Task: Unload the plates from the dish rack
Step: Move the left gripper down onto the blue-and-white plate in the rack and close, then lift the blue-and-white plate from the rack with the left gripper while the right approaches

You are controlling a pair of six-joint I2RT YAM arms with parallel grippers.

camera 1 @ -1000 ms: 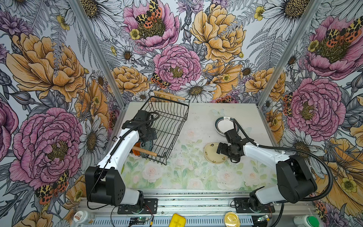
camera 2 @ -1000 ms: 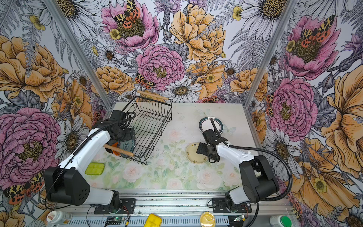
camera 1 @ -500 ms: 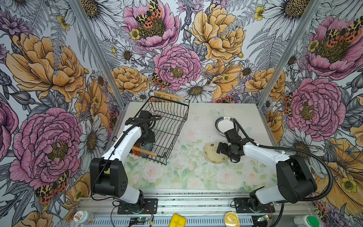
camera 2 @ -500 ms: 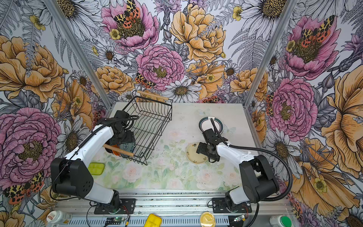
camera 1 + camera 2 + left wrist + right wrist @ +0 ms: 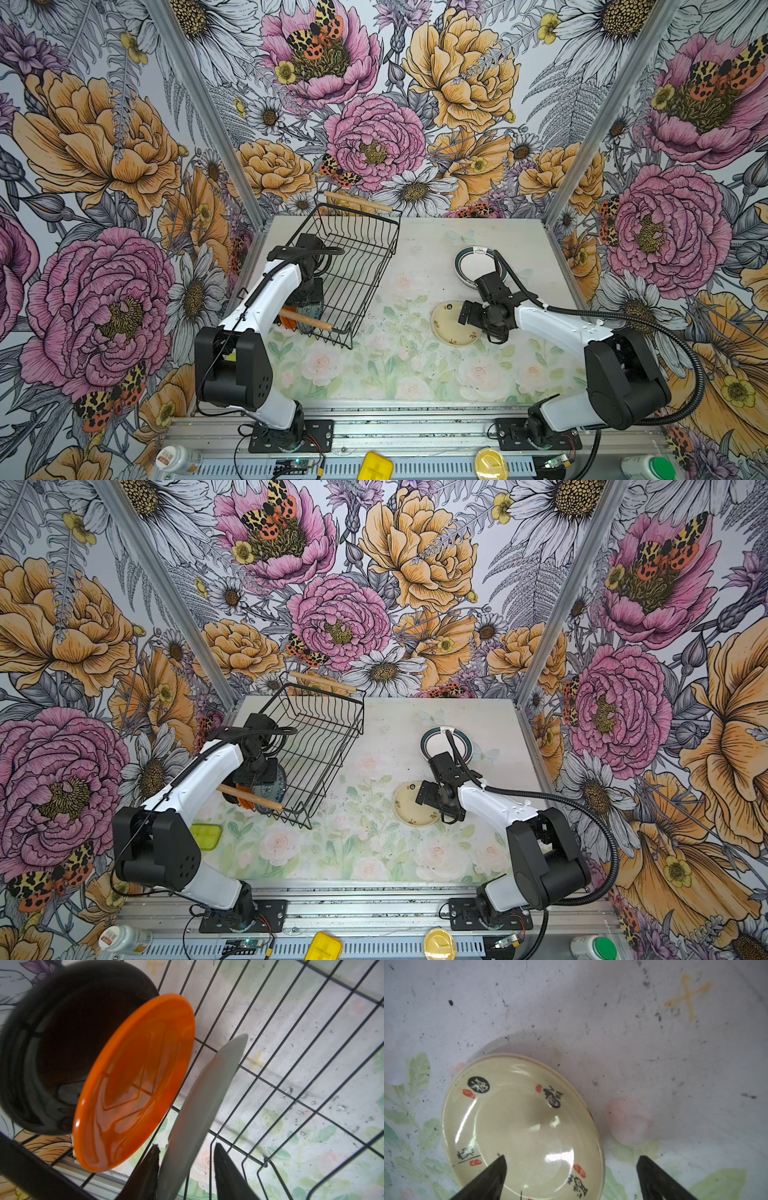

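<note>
The black wire dish rack (image 5: 353, 266) (image 5: 320, 737) stands at the table's left, tilted. Three small plates stand on edge in its near end: black (image 5: 52, 1043), orange (image 5: 135, 1084) and blue-grey (image 5: 203, 1095) (image 5: 272, 789). My left gripper (image 5: 186, 1146) (image 5: 309, 297) reaches down into the rack and straddles the blue-grey plate's rim; one finger touches it, the other stands off with a gap. A cream plate (image 5: 519, 1126) (image 5: 449, 328) lies flat on the table. My right gripper (image 5: 571, 1157) (image 5: 467, 313) hovers open over its edge. A white plate with a teal rim (image 5: 473, 264) lies behind it.
The rack's wooden handles (image 5: 305, 320) (image 5: 357, 200) sit at its near and far ends. A yellow-green tray (image 5: 205, 835) lies by the left arm's base. Small yellow items (image 5: 375, 467) (image 5: 490, 463) rest on the front rail. Floral walls enclose three sides.
The left gripper's jaws have narrowed round the blue-grey plate's rim, and the left arm's lower links have swung inward. The right arm and both table plates have not moved.
</note>
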